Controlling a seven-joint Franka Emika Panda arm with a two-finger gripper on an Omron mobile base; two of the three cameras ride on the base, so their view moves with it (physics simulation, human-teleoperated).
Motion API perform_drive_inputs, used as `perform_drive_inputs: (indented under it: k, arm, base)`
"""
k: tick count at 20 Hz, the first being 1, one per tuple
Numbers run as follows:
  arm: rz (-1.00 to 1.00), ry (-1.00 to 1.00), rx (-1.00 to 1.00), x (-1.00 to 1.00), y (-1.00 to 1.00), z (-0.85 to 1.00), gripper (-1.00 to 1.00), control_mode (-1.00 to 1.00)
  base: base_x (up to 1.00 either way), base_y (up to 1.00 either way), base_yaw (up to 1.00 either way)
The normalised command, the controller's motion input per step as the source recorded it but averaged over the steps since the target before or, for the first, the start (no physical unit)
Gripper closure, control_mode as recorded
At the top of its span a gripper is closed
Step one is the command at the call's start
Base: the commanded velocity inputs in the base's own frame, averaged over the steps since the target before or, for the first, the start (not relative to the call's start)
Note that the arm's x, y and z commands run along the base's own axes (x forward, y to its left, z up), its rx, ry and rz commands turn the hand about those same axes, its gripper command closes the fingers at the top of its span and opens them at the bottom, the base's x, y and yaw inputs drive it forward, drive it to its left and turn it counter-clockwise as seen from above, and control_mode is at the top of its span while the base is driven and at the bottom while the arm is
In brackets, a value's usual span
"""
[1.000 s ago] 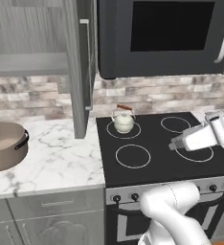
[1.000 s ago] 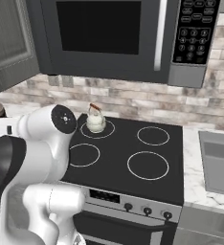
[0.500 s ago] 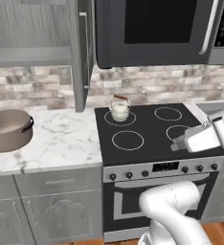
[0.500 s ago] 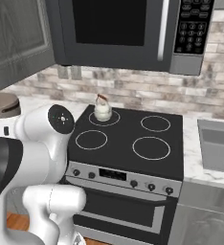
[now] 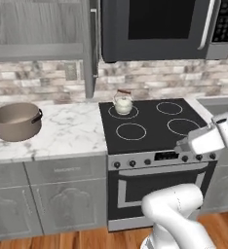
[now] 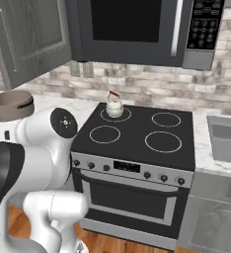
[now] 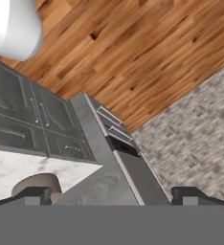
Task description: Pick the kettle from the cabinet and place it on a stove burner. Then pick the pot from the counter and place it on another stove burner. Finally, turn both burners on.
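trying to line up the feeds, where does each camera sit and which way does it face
Left base view: behind the arm's left, facing the stove; arm rises at lower right.
Right base view: behind its right, same stove; arm at lower left.
Hand view: on the hand, looking along the open gripper at counter and wood floor.
Base views share kettle on a back burner, and pot.

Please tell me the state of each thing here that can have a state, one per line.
kettle: upright on the back left burner, not held
pot: upright on the counter, no lid
cabinet door: open
microwave: door closed
gripper: fingers wide apart, nothing between them
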Motion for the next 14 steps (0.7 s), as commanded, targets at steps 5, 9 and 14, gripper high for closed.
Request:
perform_drive_inputs:
  k: [5,9,14]
  arm:
    - [0.00,0.00,0.00,0.00,0.00,0.00,-1.00,1.00]
    - [0.00,0.00,0.00,0.00,0.00,0.00,-1.00,1.00]
    - [0.00,0.00,0.00,0.00,0.00,0.00,-1.00,1.00]
  base:
    - [-0.40,0.56,-0.04]
    - [-0.27,0.71,-0.06]
    - [-0.15,0.80,-0.05]
